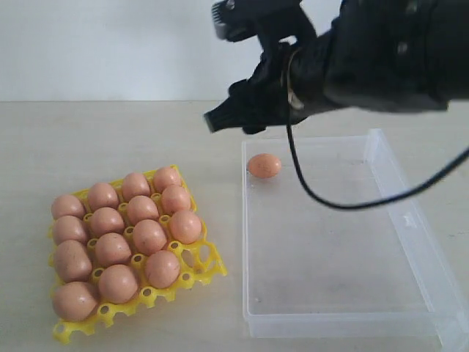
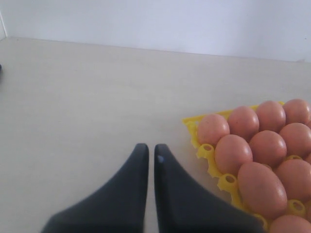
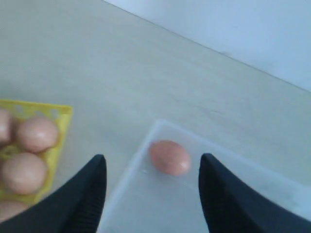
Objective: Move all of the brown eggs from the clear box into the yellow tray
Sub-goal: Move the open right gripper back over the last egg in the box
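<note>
One brown egg (image 1: 264, 166) in clear box (image 1: 330, 323) — right claw (image 3: 151, 158) spread above | left claw (image 2: 151, 148) pressed together by yellow tray (image 2: 193, 128)

Likely a lab bench, pale tabletop (image 1: 110, 132), plain white wall (image 1: 110, 44) behind

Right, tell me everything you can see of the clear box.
The clear box is a shallow rectangle of transparent, colourless plastic with low walls and rounded corners. A clear flap runs along its right side. It lies flat on the pale table, to the right of the yellow tray and apart from it. Its floor is almost bare: a single brown egg rests in the far left corner.
</note>
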Available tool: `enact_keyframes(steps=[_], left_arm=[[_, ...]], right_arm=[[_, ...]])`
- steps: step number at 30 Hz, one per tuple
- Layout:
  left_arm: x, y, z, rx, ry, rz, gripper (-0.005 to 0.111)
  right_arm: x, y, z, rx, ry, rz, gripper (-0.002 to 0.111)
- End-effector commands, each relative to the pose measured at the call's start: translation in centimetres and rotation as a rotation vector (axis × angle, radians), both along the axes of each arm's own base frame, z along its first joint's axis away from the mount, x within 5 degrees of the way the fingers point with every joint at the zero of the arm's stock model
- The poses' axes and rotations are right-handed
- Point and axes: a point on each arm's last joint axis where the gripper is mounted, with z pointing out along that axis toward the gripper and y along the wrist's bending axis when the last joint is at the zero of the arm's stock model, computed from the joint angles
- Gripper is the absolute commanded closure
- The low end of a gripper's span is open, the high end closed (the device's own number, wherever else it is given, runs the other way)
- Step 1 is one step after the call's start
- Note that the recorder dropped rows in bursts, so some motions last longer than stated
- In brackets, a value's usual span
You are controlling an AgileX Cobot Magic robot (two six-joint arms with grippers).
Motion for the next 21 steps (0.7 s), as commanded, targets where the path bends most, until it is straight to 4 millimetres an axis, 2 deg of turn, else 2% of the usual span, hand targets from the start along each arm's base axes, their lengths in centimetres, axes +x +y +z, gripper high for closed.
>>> enact_keyframes(steps=[1, 4, 6, 7, 8, 11, 17, 21], left_arm=[[0.0, 0.0, 0.0, -0.001, -0.005, 0.003, 0.103], [0.0, 0.0, 0.0, -0.001, -0.005, 0.003, 0.103], [0.0, 0.0, 0.0, -0.001, -0.005, 0.003, 0.103], [0.0, 0.0, 0.0, -0.001, -0.005, 0.003, 0.103], [0.0, 0.0, 0.0, -0.001, -0.005, 0.003, 0.103], [0.0, 0.0, 0.0, -0.001, -0.005, 0.003, 0.103], [0.0, 0.0, 0.0, -0.001, -0.005, 0.003, 0.103], [0.0, 0.0, 0.0, -0.001, -0.005, 0.003, 0.103]], right_arm=[[3.7, -3.0, 0.0, -0.067, 0.259, -0.045, 0.058], [6.6, -5.1, -0.6, -0.048, 0.494, -0.008, 0.058], [7.3, -5.8, -1.4, -0.058, 0.695, 0.157, 0.058], [7.7, -5.9, -1.7, -0.069, 0.725, 0.242, 0.058], [8.4, -5.9, -2.2, -0.103, 0.704, 0.346, 0.058], [8.9, -5.8, -3.3, -0.218, 0.674, 0.536, 0.058], [10.3, -5.1, -4.5, -0.327, 0.510, 0.751, 0.058], [10.6, -4.5, -5.7, -0.405, 0.431, 0.988, 0.058]])
